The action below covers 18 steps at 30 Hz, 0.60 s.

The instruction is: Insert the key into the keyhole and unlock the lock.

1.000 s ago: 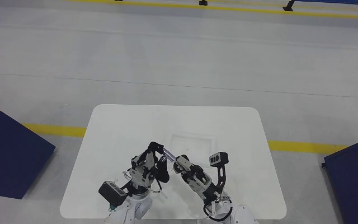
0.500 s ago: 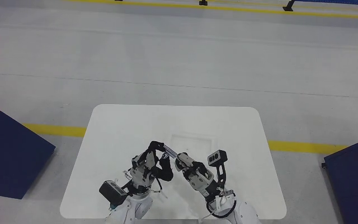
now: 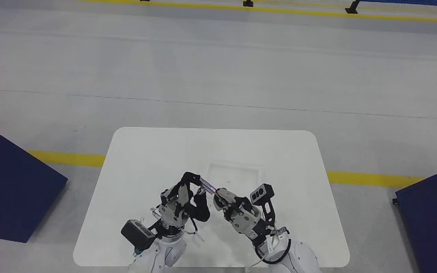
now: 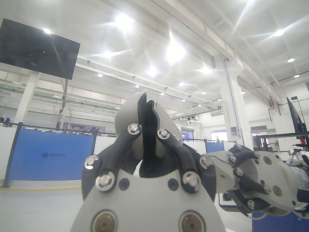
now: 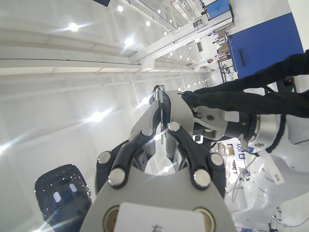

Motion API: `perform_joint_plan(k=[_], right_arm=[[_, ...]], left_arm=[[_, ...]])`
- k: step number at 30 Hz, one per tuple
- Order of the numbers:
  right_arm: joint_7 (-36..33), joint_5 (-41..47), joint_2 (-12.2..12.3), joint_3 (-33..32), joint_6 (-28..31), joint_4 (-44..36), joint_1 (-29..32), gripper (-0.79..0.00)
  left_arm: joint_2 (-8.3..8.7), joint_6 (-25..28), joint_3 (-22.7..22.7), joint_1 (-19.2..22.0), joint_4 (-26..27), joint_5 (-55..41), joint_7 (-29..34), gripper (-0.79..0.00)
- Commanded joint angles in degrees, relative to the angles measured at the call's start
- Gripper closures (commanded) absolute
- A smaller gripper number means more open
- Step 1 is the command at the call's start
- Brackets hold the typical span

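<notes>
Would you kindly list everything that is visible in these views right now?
table: one, white, beneath both arms.
key: one, silver, clamped in the right gripper.
thin metal bar: one, silvery, spanning the two gripper tips above the table; key or lock part, cannot tell.
floor lines: two, yellow, one beyond the table, one level with it.
panels: two, dark blue, at the floor's left and right edges.
screen: one, black, hung high in the hall.
left gripper: one, white with black pads, shut, over the table's near part.
right gripper: one, white and black, shut on the key, facing the left gripper.
</notes>
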<state>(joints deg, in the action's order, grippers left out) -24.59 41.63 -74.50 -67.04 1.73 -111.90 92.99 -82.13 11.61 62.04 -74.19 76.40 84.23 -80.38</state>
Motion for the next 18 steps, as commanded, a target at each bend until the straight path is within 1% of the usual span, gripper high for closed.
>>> perform_joint_plan(k=[1,8,18], right_arm=[[0.1,0.9,0.0,-0.1,-0.6,-0.1,0.0,0.0],[0.0,4.1,0.0,-0.4,-2.8,-0.3,-0.1,0.0],[0.4,12.2,0.2,-1.6,-10.8,-1.3,0.0,0.0]], left_arm=[[0.0,0.0,0.0,0.1,-0.1,0.0,-0.1,0.0],[0.01,-0.2,0.0,0.2,-0.3,0.0,-0.1,0.0],[0.09,-0.5,0.0,0.2,-0.4,0.5,-0.3,0.0]])
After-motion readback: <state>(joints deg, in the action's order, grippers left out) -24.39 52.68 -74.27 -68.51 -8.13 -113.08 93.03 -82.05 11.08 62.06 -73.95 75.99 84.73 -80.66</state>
